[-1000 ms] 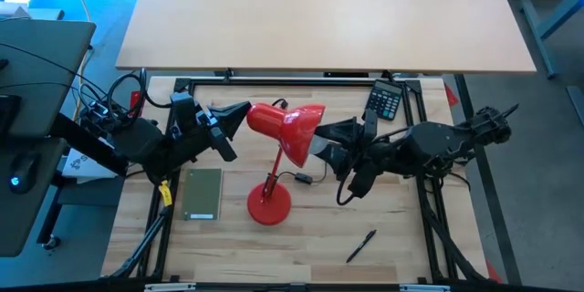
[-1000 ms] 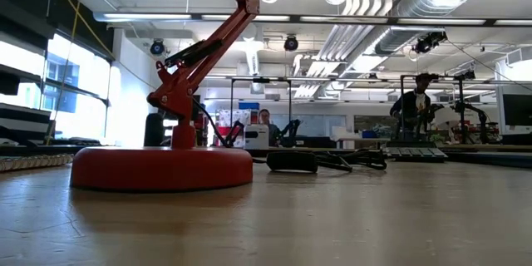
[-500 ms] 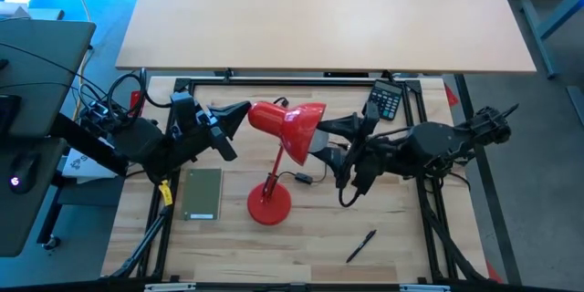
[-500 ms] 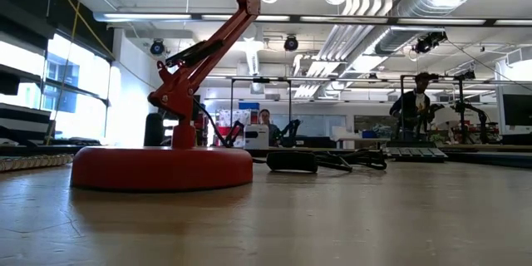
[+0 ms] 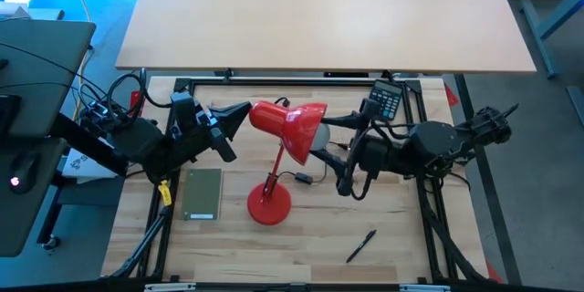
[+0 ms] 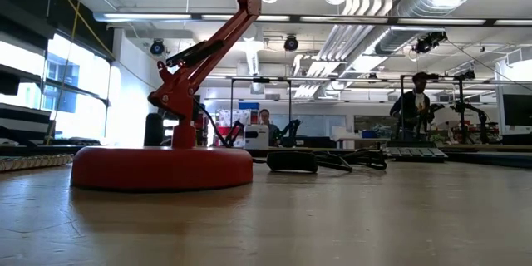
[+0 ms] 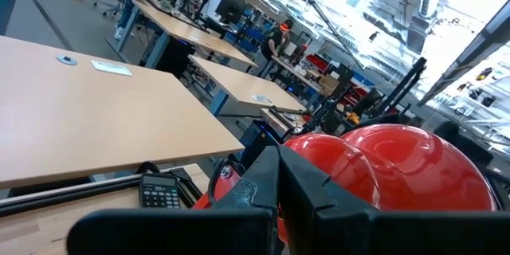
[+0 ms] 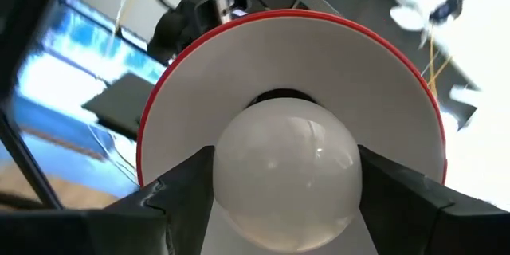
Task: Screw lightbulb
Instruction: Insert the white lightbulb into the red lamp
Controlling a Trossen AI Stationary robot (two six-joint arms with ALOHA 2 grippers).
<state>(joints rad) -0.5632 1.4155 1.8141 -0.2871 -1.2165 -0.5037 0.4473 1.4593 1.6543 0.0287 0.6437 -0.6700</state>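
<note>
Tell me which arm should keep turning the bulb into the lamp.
The right. Its gripper is shut on the bulb at the mouth of the red lamp shade, in front of the socket. The left gripper clamps the back of the shade and looks better used bracing it.

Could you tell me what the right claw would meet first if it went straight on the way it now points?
Probably the white inside of the red lamp shade. The right claw already grips the lightbulb, whose base sits at the dark socket; how deep it is seated is unclear.
</note>
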